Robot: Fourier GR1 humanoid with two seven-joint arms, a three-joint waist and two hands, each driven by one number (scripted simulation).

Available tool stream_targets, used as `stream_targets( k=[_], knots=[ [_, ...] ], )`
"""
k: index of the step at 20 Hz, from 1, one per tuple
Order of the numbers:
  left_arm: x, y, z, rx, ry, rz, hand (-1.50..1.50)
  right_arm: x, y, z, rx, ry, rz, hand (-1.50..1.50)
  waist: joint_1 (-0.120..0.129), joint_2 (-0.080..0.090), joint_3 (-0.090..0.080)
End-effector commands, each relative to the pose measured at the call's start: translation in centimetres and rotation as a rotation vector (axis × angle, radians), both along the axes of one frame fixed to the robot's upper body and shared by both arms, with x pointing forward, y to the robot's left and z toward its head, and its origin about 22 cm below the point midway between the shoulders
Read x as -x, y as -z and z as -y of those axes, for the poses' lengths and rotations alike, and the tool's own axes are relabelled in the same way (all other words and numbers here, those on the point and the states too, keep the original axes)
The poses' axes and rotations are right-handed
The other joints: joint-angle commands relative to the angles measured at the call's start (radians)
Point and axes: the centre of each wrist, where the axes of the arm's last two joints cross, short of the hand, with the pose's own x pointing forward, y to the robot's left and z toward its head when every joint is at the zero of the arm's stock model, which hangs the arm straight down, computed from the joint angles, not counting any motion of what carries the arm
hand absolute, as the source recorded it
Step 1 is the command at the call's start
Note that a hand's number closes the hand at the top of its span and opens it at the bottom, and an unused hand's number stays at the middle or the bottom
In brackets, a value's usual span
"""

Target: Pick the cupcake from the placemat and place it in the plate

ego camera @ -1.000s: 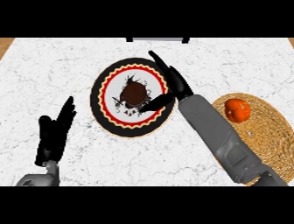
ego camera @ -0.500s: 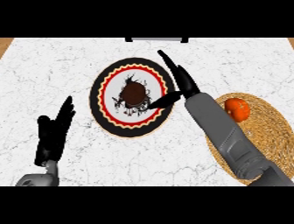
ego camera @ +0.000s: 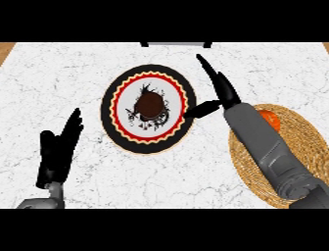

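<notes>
The cupcake is sitting in the plate. The right hand, fingers straight and holding nothing, is hovering just beside it, and its thumb could be clipping the rim, jolting the cupcake.

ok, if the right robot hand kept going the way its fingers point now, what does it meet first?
Nothing that shows. The right robot hand points up and slightly left, past the plate rim, over bare marble counter toward the far edge. The cupcake lies off that line to its left. Height above the counter is unclear.
</notes>
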Motion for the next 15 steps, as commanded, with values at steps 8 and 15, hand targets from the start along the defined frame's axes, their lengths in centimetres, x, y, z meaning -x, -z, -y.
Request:
stream_targets(
  k=[8, 15],
  knots=[
    [-1.3, -1.3, -0.9, 0.009, 0.008, -0.005, 0.00, -0.9, -1.2, 4.9, 0.009, 0.120, 0.026, -1.50, 0.001, 0.001, 0.000],
    [0.0, 0.9, -0.2, 0.006, 0.014, 0.014, 0.00, -0.5, -0.4, 3.4, 0.043, 0.163, 0.017, -1.50, 0.011, 0.005, 0.000]
  ],
)
